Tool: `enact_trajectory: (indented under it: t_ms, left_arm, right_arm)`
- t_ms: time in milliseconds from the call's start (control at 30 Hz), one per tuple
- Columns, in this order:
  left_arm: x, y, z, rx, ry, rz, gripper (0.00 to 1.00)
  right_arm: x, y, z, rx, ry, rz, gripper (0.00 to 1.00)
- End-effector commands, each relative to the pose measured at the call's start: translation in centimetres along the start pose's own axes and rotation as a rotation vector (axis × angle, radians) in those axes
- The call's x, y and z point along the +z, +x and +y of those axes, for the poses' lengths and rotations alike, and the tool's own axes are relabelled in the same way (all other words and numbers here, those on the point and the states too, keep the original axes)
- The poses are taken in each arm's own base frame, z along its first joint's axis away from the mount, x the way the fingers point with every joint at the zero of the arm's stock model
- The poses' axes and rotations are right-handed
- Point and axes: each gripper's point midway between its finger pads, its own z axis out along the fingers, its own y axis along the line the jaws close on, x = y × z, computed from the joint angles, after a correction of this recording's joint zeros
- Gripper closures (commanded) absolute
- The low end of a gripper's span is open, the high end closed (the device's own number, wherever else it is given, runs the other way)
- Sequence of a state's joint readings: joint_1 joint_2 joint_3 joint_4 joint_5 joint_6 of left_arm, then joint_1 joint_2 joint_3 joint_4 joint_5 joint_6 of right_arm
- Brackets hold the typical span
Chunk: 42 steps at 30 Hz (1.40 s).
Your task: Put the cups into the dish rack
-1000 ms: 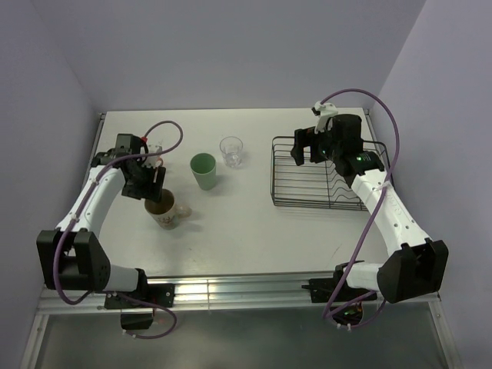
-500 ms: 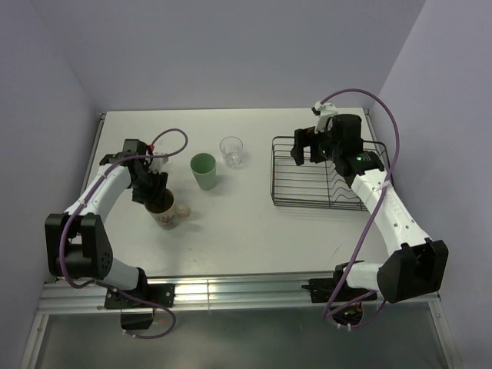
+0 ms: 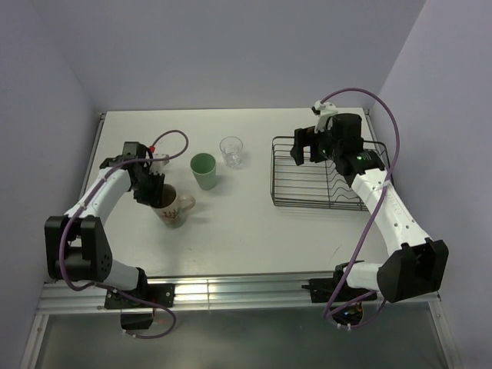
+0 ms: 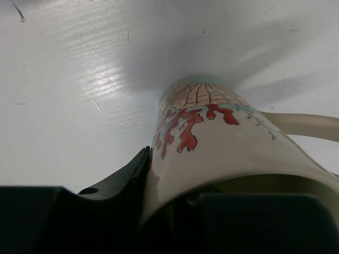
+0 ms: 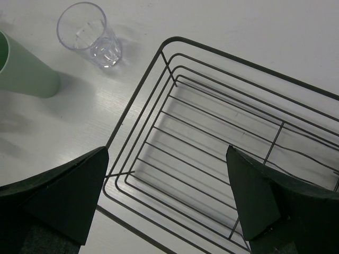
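On the desk [image 3: 246, 231], my left claw [image 3: 157, 196] straddles the mug [image 3: 177, 209] rim; tumbler [image 3: 204, 171] and glass [image 3: 231, 151] stand behind, rack [image 3: 274, 177] far right.

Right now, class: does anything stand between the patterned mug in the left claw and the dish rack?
Nothing visible does: the mug has bare table to the rack; the green tumbler and clear glass stand farther back.

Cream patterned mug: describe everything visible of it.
The cream patterned mug looks like glazed ceramic, with red coral-like branches, teal lines and a cream handle pointing right in the overhead view. It is tilted over the left half of the table; base contact is unclear. The left gripper pinches its rim, one finger inside and one outside.
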<state>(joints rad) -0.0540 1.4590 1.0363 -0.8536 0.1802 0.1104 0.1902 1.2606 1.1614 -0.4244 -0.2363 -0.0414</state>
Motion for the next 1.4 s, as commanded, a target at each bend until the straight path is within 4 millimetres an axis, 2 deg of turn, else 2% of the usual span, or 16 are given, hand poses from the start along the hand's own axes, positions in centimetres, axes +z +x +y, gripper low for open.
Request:
enact_trajectory:
  t_ms: [0,133,333,433,667,700,733,767,833,900,933,1033,1100,1133,1233,1367]
  left_arm:
    - [-3.2,-3.1,-1.3,0.019,0.042,-0.159,0.99]
    - [-5.8,-5.0,-1.3,0.041,0.014,-0.257,1.00]
    - [-11.6,-8.8,-1.2,0.098,-0.055,-0.489,1.00]
    - [-16.0,-10.9,-1.2,0.139,-0.111,-0.670,1.00]
    - [-25.3,-14.0,-1.3,0.274,-0.290,-1.068,1.00]
    - [-26.2,-14.1,-1.6,0.306,-0.300,-1.114,1.00]
    - [-28.4,-13.6,-2.1,0.340,-0.319,-1.191,1.00]
    - [-28.4,-13.4,-2.1,0.387,-0.342,-1.216,1.00]
    - [-32.4,-12.9,-3.5,0.493,-0.389,-1.389,1.00]
    - [-32.6,-12.6,-4.4,0.570,-0.399,-1.440,1.00]
    - [-34.1,-12.2,-5.0,0.608,-0.416,-1.500,1.00]
    - [-36.4,-11.7,-6.4,0.700,-0.443,-1.608,1.00]
    - [-37.0,-11.4,-7.2,0.767,-0.459,-1.655,1.00]
    - [-38.7,-10.9,-7.8,0.822,-0.506,-1.710,1.00]
    - [-39.9,-9.8,-9.4,0.964,-0.538,-1.772,1.00]
    - [-40.1,-8.4,-11.6,1.147,-0.545,-1.826,1.00]
  right_arm:
    - [-0.9,-2.7,0.8,-0.006,-0.027,-0.066,0.00]
    - [-1.5,-3.5,1.3,-0.004,-0.044,-0.089,0.00]
    - [-2.7,-5.1,2.0,0.001,-0.070,-0.123,0.00]
    - [-3.4,-6.1,2.8,-0.001,-0.109,-0.149,0.00]
    - [-4.8,-7.7,8.9,0.177,-0.418,-0.125,0.00]
    - [-5.0,-7.5,10.0,0.200,-0.481,-0.099,0.00]
    - [-4.7,-7.3,10.7,0.225,-0.515,-0.074,0.00]
    - [-4.7,-6.8,11.3,0.275,-0.543,-0.047,0.00]
    - [-5.0,-6.9,12.9,0.296,-0.622,-0.048,0.00]
    - [-5.2,-7.1,14.1,0.339,-0.677,-0.041,0.00]
    - [-5.6,-7.1,15.2,0.372,-0.734,-0.015,0.00]
    - [-5.8,-7.5,17.5,0.430,-0.847,0.017,0.00]
    - [-6.4,-7.9,19.0,0.432,-0.937,0.027,0.00]
    - [-6.2,-7.7,19.6,0.478,-0.962,0.067,0.00]
    - [-6.9,-8.0,22.2,0.450,-1.075,0.090,0.00]
    - [-7.9,-8.9,25.7,0.401,-1.191,0.116,0.00]
